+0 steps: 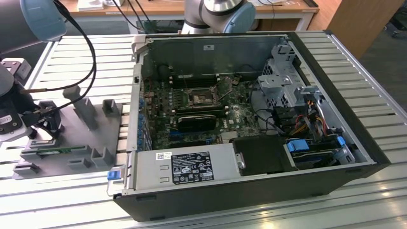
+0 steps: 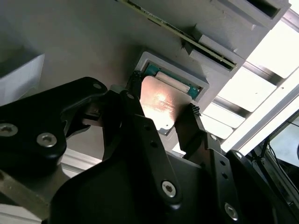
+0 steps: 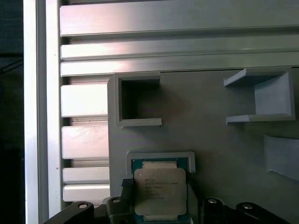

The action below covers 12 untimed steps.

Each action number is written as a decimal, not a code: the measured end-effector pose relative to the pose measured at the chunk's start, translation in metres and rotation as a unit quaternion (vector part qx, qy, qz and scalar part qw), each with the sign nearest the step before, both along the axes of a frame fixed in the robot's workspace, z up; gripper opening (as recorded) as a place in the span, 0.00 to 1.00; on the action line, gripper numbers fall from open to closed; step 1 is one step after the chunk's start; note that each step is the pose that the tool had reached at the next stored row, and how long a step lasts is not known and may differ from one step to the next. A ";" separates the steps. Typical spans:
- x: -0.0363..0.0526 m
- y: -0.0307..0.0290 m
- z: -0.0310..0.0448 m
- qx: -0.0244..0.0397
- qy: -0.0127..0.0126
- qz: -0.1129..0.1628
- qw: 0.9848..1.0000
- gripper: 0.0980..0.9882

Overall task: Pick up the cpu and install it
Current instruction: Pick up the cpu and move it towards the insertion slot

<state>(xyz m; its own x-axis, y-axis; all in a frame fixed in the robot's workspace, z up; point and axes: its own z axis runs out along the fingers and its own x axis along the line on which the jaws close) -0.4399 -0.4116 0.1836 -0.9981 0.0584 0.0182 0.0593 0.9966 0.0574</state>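
Over on the exterior view's left, the gripper (image 1: 42, 132) is down on the grey fixture (image 1: 76, 143). The cpu (image 3: 160, 189) sits in its square pocket there, and the fingers (image 2: 134, 88) look clamped against its two opposite edges, though I can't be totally sure.

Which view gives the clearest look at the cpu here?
The first wrist view: the cpu faces the camera squarely in its grey fixture pocket. The second wrist view sees it obliquely, partly behind the gripper; the exterior view makes it too small to tell.
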 end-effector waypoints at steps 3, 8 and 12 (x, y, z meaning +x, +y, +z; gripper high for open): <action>0.0000 0.0000 0.0002 0.001 0.000 0.000 1.000 0.50; 0.0000 0.0000 0.0047 0.001 0.000 0.000 1.000 0.50; 0.0000 0.0000 0.0085 0.001 0.000 0.000 1.000 0.50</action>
